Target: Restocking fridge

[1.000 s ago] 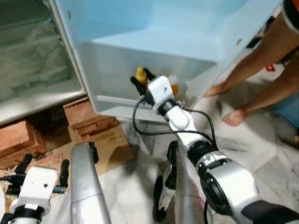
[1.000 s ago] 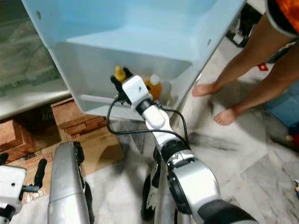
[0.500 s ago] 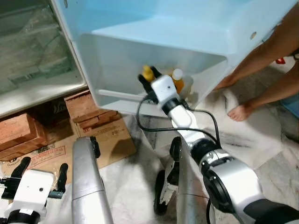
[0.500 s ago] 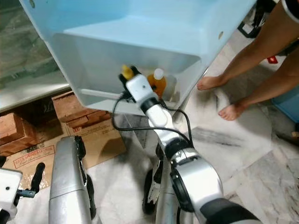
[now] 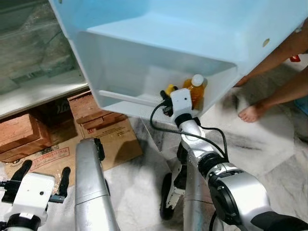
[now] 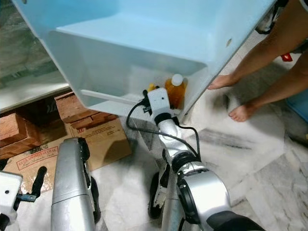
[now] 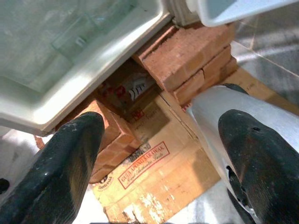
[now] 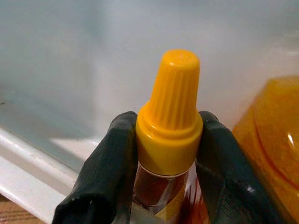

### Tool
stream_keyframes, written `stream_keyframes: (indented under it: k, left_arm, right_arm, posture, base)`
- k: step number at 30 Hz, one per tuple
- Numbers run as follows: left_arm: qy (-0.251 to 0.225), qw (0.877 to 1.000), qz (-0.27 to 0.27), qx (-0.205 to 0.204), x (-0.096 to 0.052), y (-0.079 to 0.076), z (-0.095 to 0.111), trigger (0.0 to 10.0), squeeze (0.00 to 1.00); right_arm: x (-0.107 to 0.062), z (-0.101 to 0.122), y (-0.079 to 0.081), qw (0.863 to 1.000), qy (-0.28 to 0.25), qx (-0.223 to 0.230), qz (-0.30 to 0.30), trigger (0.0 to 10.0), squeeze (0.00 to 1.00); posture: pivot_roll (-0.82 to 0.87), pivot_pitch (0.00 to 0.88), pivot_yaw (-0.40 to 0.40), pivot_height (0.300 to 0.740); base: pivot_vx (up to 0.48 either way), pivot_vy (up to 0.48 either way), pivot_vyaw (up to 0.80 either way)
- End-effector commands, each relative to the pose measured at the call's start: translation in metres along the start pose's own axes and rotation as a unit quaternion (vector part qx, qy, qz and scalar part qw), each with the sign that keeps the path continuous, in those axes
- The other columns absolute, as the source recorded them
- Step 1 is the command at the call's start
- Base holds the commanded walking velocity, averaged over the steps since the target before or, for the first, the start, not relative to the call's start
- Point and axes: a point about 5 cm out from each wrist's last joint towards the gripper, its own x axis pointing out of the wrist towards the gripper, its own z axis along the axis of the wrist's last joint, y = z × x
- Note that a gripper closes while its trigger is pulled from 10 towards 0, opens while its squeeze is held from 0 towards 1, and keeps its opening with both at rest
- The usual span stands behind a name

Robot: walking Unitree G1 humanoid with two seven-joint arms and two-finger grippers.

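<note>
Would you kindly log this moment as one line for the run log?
phase: placing | right gripper: shut on yellow-capped bottle, inside fridge door shelf beside orange bottle | left gripper: open, idle over cardboard

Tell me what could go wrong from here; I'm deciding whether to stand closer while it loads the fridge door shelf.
1. The right gripper pinches the yellow-capped bottle by the wide lower part of its cap; it could swing or slip as it is lowered.
2. The orange juice bottle stands right beside it in the door shelf, so it could get knocked over.
3. A person's bare foot is on the floor near the door; a dropped bottle might land there.
</note>
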Motion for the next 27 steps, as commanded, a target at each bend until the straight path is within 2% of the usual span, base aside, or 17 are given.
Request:
stream_keyframes:
  k: [1,3,4,8,14,21,27]
  left_arm:
    - [0.025,1.000,-0.011,-0.003,-0.002,-0.002,-0.009,10.0,0.00]
    - [0.025,1.000,-0.011,-0.005,-0.001,-0.002,-0.010,10.0,0.00]
    - [0.026,1.000,-0.013,-0.006,0.001,-0.003,-0.010,10.0,0.00]
    - [0.027,0.999,-0.015,-0.007,0.006,-0.004,-0.012,10.0,0.00]
    - [0.025,1.000,-0.013,-0.004,0.014,-0.005,-0.013,10.0,0.00]
    - [0.007,1.000,-0.003,-0.008,0.030,-0.008,-0.010,10.0,0.00]
    - [-0.003,1.000,0.013,-0.013,0.042,-0.010,-0.009,10.0,0.00]
  right_arm:
    - [-0.011,-0.022,-0.017,0.998,0.050,0.012,-0.037,10.0,0.00]
    - [-0.012,-0.022,-0.019,0.998,0.051,0.021,-0.041,10.0,0.00]
    - [-0.012,-0.024,-0.021,0.997,0.055,0.032,-0.050,10.0,0.97]
    - [-0.012,-0.024,-0.024,0.995,0.058,0.051,-0.062,10.0,1.00]
    - [-0.006,-0.015,-0.025,0.996,0.043,0.048,-0.059,10.0,1.00]
    - [0.010,0.015,-0.034,0.996,-0.017,0.064,-0.052,10.0,1.00]
    - [0.021,0.041,-0.042,0.996,-0.062,0.054,-0.032,10.0,1.00]
  posture:
    - [0.37,0.341,-0.110,0.474]
    - [0.36,0.342,-0.109,0.474]
    - [0.36,0.335,-0.110,0.474]
    - [0.35,0.320,-0.113,0.474]
    - [0.34,0.303,-0.111,0.474]
    - [0.32,0.258,-0.134,0.474]
    - [0.30,0.213,-0.158,0.474]
  base:
    - [0.000,0.000,0.00]
    - [0.000,0.000,0.00]
    - [0.000,0.000,0.00]
    - [0.000,0.000,0.00]
    - [0.000,0.000,0.00]
    - [0.000,0.000,0.00]
    - [0.000,0.000,0.00]
